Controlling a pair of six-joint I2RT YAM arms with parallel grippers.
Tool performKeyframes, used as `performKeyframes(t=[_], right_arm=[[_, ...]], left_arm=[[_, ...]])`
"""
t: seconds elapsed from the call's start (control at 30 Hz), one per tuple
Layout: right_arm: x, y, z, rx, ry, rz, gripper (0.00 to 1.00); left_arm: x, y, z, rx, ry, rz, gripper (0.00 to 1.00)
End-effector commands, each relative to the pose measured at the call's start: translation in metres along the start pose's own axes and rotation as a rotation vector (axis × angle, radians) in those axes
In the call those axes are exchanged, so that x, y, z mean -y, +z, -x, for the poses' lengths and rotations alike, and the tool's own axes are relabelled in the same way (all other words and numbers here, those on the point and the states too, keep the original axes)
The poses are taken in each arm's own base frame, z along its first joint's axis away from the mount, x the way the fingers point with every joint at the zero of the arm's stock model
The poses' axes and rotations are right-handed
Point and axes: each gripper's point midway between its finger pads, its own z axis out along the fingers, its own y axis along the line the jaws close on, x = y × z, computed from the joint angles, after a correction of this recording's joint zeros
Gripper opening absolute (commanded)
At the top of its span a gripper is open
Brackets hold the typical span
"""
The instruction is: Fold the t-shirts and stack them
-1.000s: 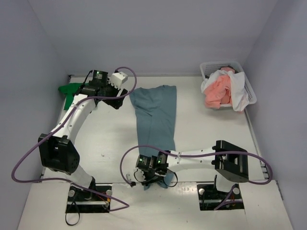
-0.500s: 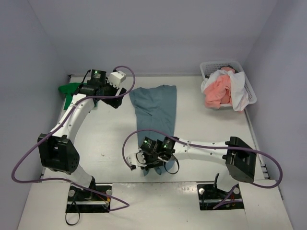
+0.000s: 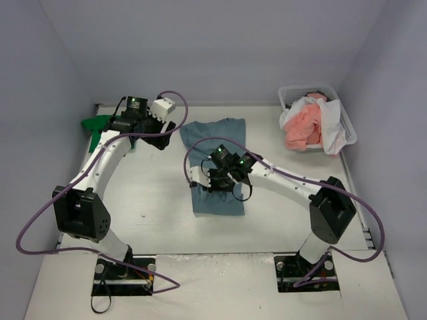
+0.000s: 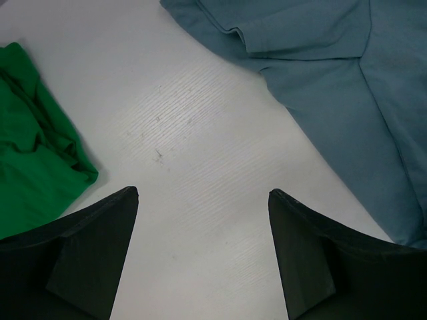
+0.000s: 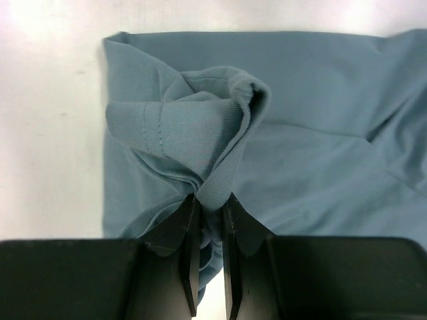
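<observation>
— While the blue-grey t-shirt (image 3: 220, 140) lies mid-frame in the top view, what grips it?
— Right gripper (image 5: 210, 198), jaws narrow, pinching a bunched fold of it.
— And the left gripper (image 4: 201, 195)?
— Wide, holding nothing, over bare table (image 4: 200, 133) between the green t-shirt (image 4: 33, 153), upper left, and the blue-grey one.

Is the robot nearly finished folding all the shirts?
Not nearly. Done: the blue shirt looks folded narrow. In hand: the right claw pinches its hem, doubled over the rest; the left claw hangs open beside it. Left: the green shirt lies crumpled, and the pink shirt and white shirt sit in the basket. No stack yet.
</observation>
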Motion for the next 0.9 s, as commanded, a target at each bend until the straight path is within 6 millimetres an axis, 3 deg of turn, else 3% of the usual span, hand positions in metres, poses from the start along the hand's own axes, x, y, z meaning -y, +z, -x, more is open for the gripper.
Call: performKeyframes(t=[0.0,0.47,0.87], right_arm=[[0.031,-0.003,0.013,0.064,-0.034,-0.015,0.0],[0.11,0.038,-0.008,0.082,0.03,-0.017,0.0],[0.144,0.041,-0.015,0.059,0.021,-0.074,0.0]], left_arm=[[-0.005,-0.01,0.021,0.085,-0.002,0.018,0.73],[-0.009,-0.004,0.017,0.08,-0.01,0.02,0.73],[-0.01,0.0,0.021,0.089,-0.016,0.014,0.73]])
